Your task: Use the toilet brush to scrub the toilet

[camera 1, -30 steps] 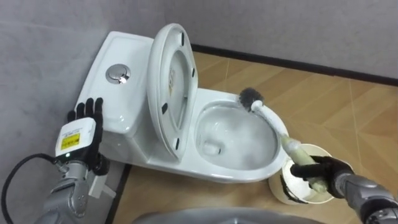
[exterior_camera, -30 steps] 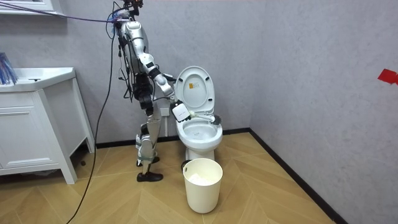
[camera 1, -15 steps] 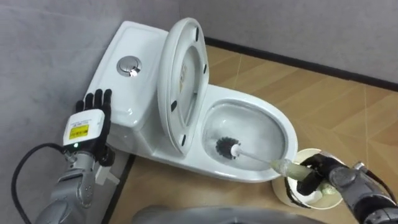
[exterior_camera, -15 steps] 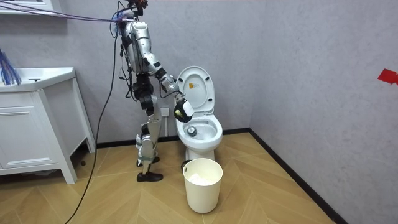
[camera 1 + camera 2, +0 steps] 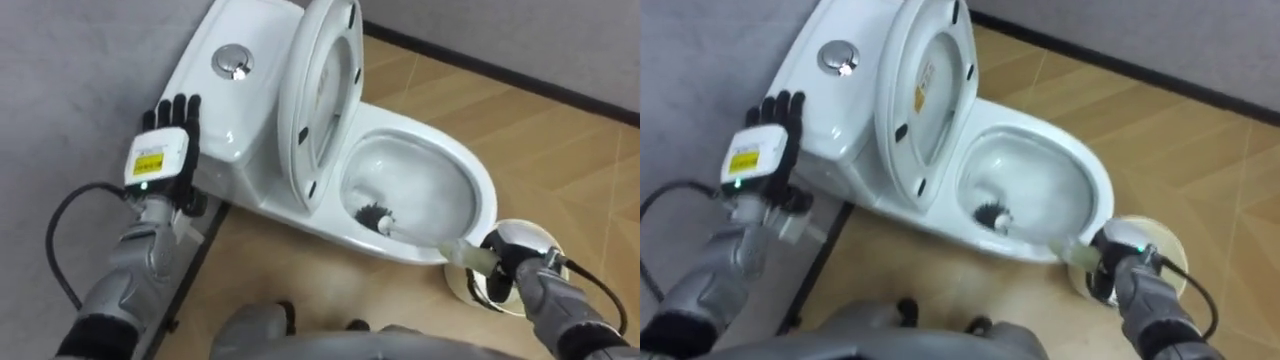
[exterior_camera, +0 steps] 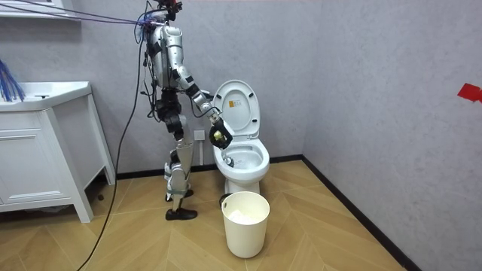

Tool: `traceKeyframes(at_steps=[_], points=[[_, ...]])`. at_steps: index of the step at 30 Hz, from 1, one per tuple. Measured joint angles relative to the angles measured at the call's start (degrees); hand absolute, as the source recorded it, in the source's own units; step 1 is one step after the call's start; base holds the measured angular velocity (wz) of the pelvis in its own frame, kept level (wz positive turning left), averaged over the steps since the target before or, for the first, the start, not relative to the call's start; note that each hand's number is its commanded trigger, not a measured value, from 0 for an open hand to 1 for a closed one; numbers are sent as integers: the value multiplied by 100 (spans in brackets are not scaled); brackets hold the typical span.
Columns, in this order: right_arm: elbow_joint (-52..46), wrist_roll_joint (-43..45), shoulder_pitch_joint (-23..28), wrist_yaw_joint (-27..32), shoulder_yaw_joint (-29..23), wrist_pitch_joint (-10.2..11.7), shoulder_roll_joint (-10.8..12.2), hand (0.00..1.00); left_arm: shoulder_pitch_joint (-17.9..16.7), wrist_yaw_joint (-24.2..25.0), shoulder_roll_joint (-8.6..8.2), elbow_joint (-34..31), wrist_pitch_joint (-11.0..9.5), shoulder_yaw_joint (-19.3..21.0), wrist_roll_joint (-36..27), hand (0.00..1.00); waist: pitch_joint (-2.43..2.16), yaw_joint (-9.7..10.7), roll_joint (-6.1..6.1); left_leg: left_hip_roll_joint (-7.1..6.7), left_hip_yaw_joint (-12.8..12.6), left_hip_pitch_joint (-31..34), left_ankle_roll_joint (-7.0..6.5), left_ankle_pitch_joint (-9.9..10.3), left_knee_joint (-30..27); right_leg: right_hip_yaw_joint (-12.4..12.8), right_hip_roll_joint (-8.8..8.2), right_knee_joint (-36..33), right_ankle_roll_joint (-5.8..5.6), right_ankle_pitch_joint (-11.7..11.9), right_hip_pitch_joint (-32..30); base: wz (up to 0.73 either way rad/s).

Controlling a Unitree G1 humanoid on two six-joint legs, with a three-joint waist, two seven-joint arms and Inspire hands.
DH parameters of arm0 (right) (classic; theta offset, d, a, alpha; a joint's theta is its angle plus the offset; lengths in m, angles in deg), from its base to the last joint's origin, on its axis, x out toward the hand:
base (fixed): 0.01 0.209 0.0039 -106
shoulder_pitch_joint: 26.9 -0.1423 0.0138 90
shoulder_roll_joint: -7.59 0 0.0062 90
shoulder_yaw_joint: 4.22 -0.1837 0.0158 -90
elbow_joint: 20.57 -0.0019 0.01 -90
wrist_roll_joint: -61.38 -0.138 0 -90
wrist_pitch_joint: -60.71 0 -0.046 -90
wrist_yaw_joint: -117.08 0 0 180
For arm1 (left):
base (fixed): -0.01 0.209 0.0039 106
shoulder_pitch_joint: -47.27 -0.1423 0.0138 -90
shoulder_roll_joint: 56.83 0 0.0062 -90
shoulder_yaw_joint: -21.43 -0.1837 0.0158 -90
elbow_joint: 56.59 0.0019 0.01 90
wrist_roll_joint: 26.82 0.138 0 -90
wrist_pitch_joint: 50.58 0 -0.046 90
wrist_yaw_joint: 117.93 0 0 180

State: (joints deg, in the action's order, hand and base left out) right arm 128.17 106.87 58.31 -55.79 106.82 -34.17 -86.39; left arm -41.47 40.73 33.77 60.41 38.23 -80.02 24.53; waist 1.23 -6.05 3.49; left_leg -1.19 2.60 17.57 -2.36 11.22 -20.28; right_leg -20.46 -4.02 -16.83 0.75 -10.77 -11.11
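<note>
A white toilet stands against the grey wall with its lid raised. The toilet brush's dark bristle head is down inside the bowl, near its front-left wall. Its pale handle runs over the rim to my right hand, which is shut on it at the lower right. The cream waste bin stands on the floor just under that hand. My left hand is held up, open, beside the tank. In the room view I stand at the toilet's left side.
A cream waste bin stands on the wooden floor in front of the toilet. A white cabinet is at the room view's left. A round flush button tops the tank. Grey walls close in behind and beside the toilet.
The brush head has gone from above the bowl's far rim down into the bowl. My right hand has turned above the waste bin. The eye view has shifted.
</note>
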Motion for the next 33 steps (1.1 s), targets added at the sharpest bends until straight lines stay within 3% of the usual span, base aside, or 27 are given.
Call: traceKeyframes(at_steps=[1, 4, 6, 9, 11, 12, 17, 21, 24, 28, 33], points=[[146, -42, -172, 83, 51, 7, -3, 100, 214, -181, -38, 183, -58, -57, -2, 0, 79, -64, 27, 10, 3, 196, 0, 0, -131, -9, -13, -123, 27, -10, -174, 0], [580, -45, -832, 169, 244, 44, -45, 100, 714, -578, -25, 464, -236, -164, -195, 0, 121, -121, 10, 15, 107, 795, 26, -47, -414, -81, -50, -415, 105, -14, -731, 9], [687, -41, -1276, 222, 392, 55, -117, 100, 1116, -756, -22, 556, -321, -288, -242, 0, 191, -258, 89, 35, 152, 1201, 60, -115, -561, -152, -74, -519, 184, 33, -1107, 9], [751, -32, -1772, 222, 558, 69, -260, 100, 1474, -865, -8, 563, -357, -470, -257, 0, 238, -396, 144, 27, 251, 1634, 85, -196, -705, -220, -92, -672, 235, 57, -1513, 11], [778, -49, -2254, 227, 832, 37, -411, 100, 1787, -970, 89, 554, -447, -719, -481, 0, 299, -567, 172, 31, 249, 1920, 97, -279, -742, -252, -112, -753, 289, 96, -1804, 0], [783, -58, -2376, 228, 884, 14, -428, 100, 1843, -991, 120, 549, -470, -761, -524, 0, 304, -581, 177, 26, 251, 1971, 100, -299, -740, -262, -123, -775, 293, 98, -1861, 4], [890, -892, -3195, 152, 1381, -259, -563, 100, 2271, -1370, 278, 513, -621, -1135, -862, 0, 446, -846, 395, -46, 279, 2278, 137, -521, -529, -290, -212, -886, 355, 111, -2291, 8], [1035, -1938, -3537, 143, 1359, -385, -574, 100, 2302, -1656, 498, 334, -668, -1245, -916, 0, 489, -826, 495, -51, 332, 2438, 164, -597, -469, -283, -207, -893, 371, 120, -2470, 5], [1046, -2819, -3645, 147, 1302, -458, -615, 100, 2310, -1884, 568, 343, -661, -1255, -920, 0, 509, -778, 561, -52, 293, 2484, 162, -628, -474, -227, -227, -959, 381, 116, -2574, -1], [1045, -3227, -3788, 149, 952, -463, -664, 100, 2314, -2101, 719, 320, -631, -1231, -901, 0, 516, -596, 592, -55, 250, 2676, 156, -636, -621, -159, -258, -1118, 408, 92, -2778, -2], [1044, -3221, -3917, 146, 756, -453, -673, 100, 2308, -2087, 702, 343, -367, -1128, -904, 0, 519, -343, 631, -132, 139, 2701, 94, -684, -708, -84, -417, -1386, 386, 30, -2911, -4]])
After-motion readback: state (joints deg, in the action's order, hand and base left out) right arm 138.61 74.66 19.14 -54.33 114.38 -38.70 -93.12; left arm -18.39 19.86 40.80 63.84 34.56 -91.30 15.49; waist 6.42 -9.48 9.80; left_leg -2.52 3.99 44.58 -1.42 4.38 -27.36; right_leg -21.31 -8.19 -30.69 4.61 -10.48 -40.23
